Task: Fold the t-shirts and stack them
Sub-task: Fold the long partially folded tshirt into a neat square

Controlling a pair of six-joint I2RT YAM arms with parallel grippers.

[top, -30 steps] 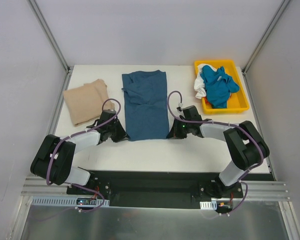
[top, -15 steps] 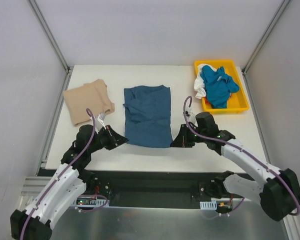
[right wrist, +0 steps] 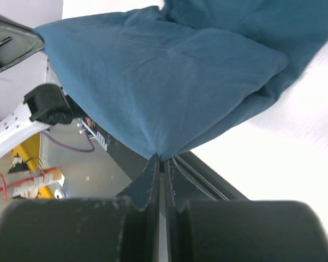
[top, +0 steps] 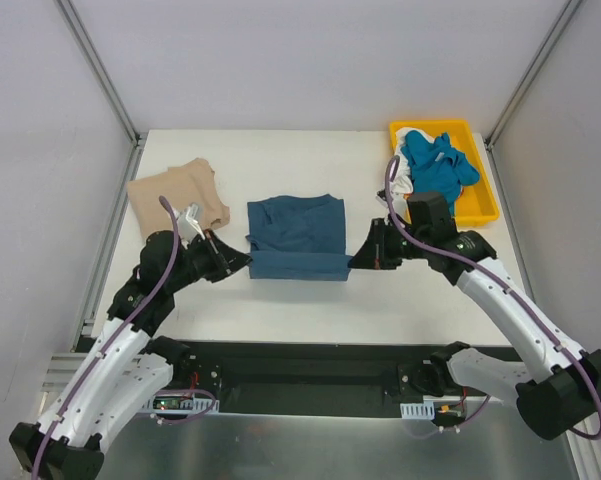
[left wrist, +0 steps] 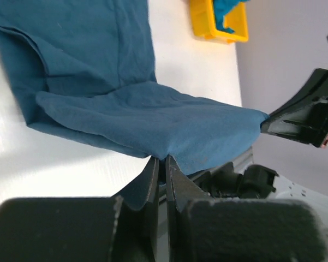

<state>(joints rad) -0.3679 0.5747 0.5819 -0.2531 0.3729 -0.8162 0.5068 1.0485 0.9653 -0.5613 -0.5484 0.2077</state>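
Note:
The dark teal-blue t-shirt (top: 295, 236) lies in the middle of the table with its near hem lifted and stretched between both arms. My left gripper (top: 246, 260) is shut on the hem's left corner; in the left wrist view the cloth (left wrist: 153, 120) is pinched at the gripper (left wrist: 162, 159). My right gripper (top: 354, 262) is shut on the right corner, with the cloth (right wrist: 164, 82) hanging from the gripper (right wrist: 162, 159) in its wrist view. A folded tan-beige t-shirt (top: 175, 202) lies at the left. Brighter blue (top: 435, 170) and white (top: 401, 175) t-shirts are heaped in the tray.
A yellow plastic tray (top: 478, 208) stands at the back right corner of the table, also seen in the left wrist view as the tray (left wrist: 207, 27). Grey walls with metal posts enclose the white table (top: 310, 310). The black base rail runs along the near edge.
Both arms have lifted the shirt's near hem and carried it toward the back, so the shirt's outline on the table has become much shorter. Both grippers stayed shut.

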